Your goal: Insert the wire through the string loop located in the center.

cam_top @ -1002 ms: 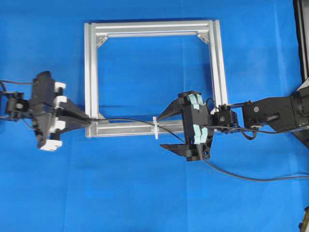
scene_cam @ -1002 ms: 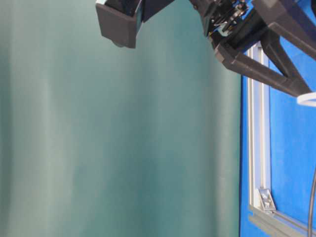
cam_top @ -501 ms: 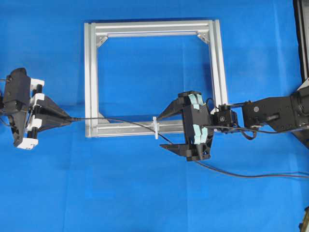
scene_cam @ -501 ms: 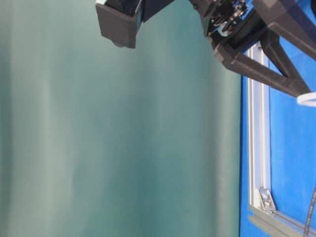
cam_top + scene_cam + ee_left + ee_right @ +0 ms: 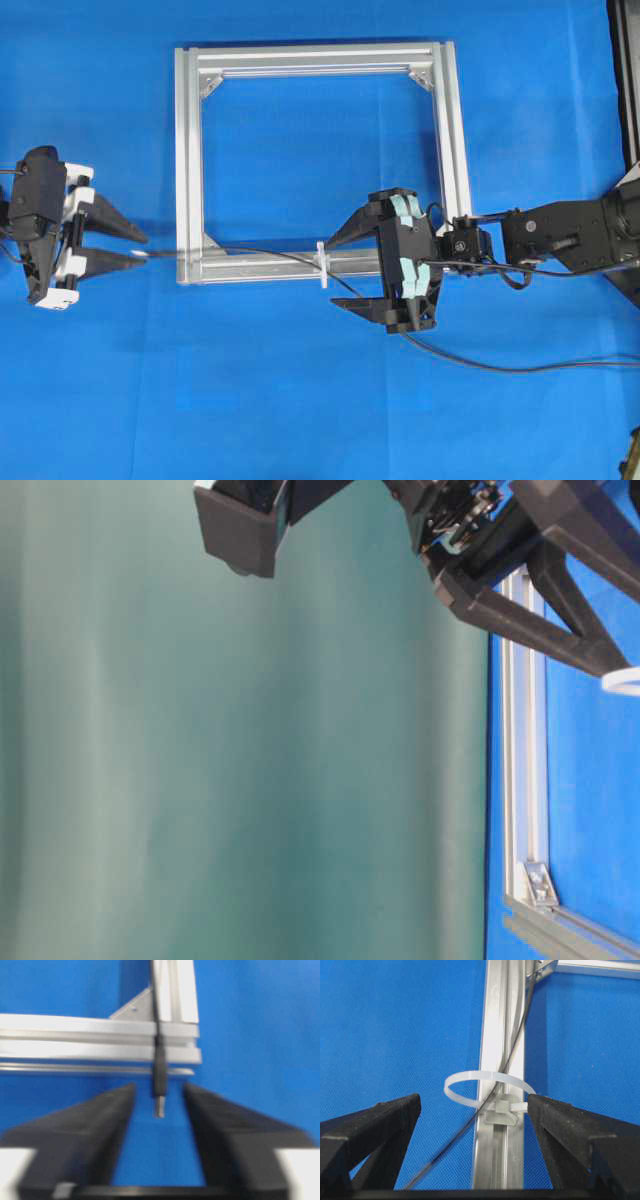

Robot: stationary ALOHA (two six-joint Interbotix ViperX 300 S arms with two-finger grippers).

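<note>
We see open blue table along its near and left edges. The aluminium frame blocks the middle, and the wire lies over its near bar through the string loop. The right gripper stands spread around that loop.

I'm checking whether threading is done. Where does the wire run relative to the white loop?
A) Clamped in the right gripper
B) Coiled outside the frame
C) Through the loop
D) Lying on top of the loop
C: in the right wrist view the wire passes through the string loop over the frame rail.
</note>
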